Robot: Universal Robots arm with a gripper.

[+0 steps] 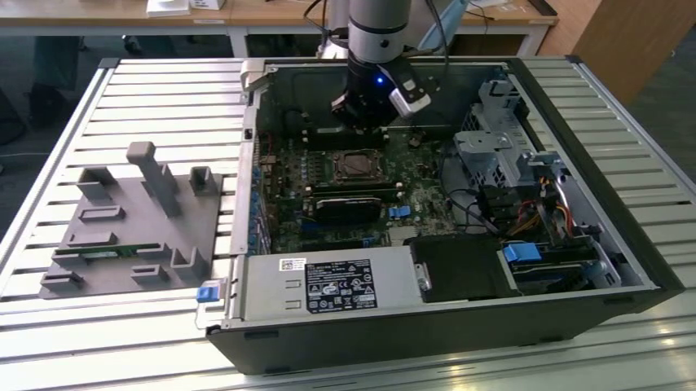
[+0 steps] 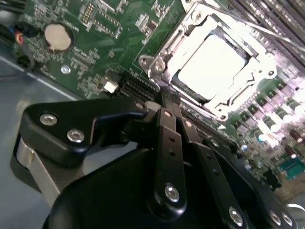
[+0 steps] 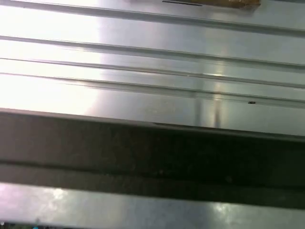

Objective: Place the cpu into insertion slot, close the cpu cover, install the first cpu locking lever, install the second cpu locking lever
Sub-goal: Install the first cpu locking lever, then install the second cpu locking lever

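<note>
- Exterior view: the gripper [image 1: 367, 122] hangs inside the open computer case [image 1: 609, 244], just above the motherboard [image 1: 326, 204] and just behind the insertion slot [image 1: 354, 165]. On the tabletop [image 1: 142, 90] at this view's left sits a grey fixture block [image 1: 130, 228], well apart from the work.
- Second wrist view: the cpu [image 2: 209, 64] lies bright and flat in the insertion slot [image 2: 167, 44], and the cpu cover [image 2: 238, 98] looks to be down around it, its silver frame bordering the chip. The jaws are drawn together, tips meeting close by the socket's near edge and holding nothing. A coin cell battery [image 2: 56, 36] sits off to one side.
- First wrist view: ribbed metal slats [image 3: 152, 71] and a dark band, probably the case edge.
- My read: we're at the locking-lever stage. I cannot make out the levers clearly, so whether the first is latched is uncertain; hooking one calls for precise tip placement at the frame's edge.
</note>
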